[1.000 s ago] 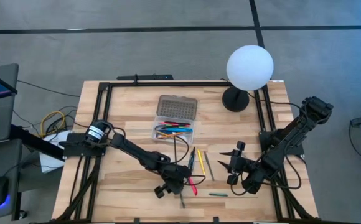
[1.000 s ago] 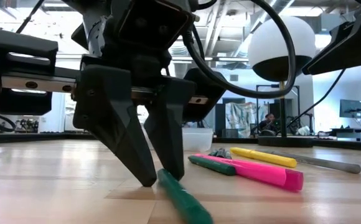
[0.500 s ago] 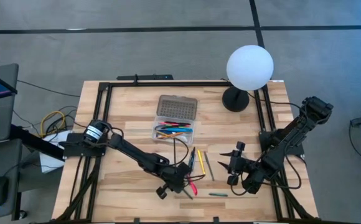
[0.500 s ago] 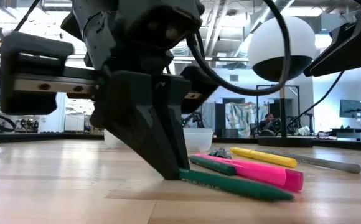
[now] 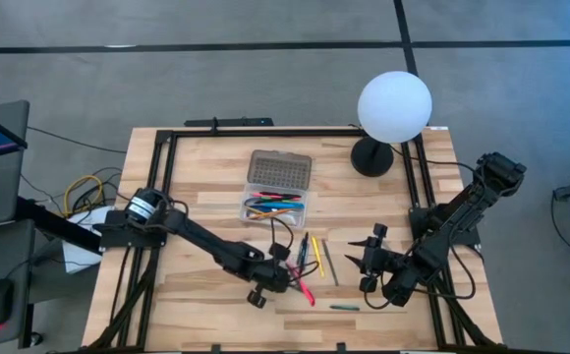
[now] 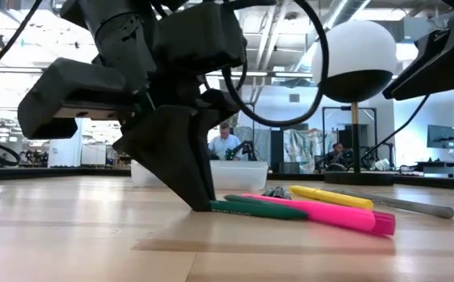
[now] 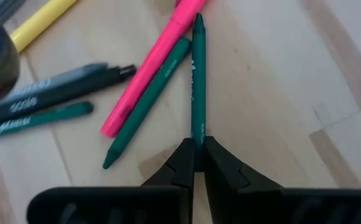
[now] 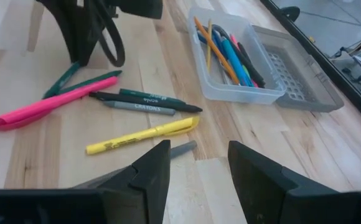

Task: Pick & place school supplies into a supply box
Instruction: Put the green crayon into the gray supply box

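The left arm reaches low across the table; the left gripper (image 7: 195, 163) pinches one end of a green pen (image 7: 197, 81) lying flat, apparently touching the pink marker (image 7: 149, 70). The supply box (image 5: 276, 206) sits toward twelve o'clock. At three o'clock, the right gripper (image 8: 195, 163) hangs part open.

left end effector (image 7: 193, 163) pinched shut at the tabletop; right end effector (image 8: 196, 163) part open, well above the table.

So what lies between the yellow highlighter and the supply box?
In the right wrist view, the dark pens lie between the yellow highlighter and the supply box.
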